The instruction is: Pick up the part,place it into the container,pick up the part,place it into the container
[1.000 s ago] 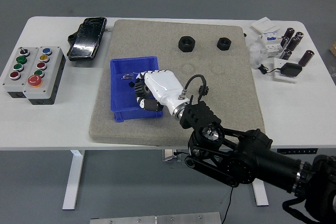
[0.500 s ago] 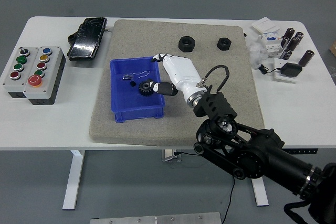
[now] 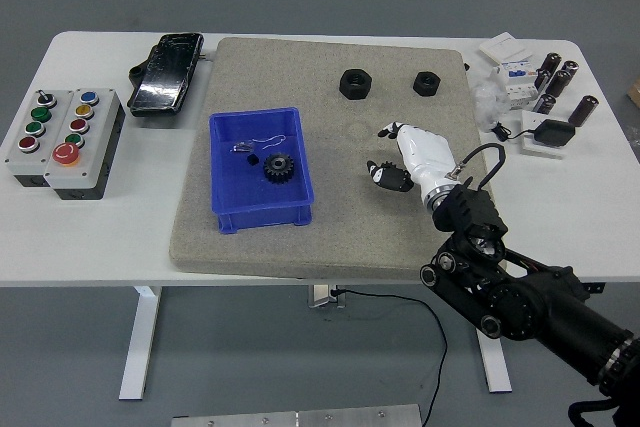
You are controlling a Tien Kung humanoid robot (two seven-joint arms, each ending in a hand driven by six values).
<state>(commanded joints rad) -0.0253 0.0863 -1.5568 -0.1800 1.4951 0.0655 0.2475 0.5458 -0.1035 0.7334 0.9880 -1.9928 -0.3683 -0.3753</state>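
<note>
Right hand empty, fingers loosely open over the mat; nearer hex nut up-left, blue bin far left, gear inside.

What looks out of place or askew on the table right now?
Nothing stands out. The gear lies flat in the blue bin, both black nuts sit on the mat, and the right hand is empty.

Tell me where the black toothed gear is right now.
In the head view, the black toothed gear lies inside the blue plastic bin on the left part of the grey felt mat, apart from the right robot hand.
</note>
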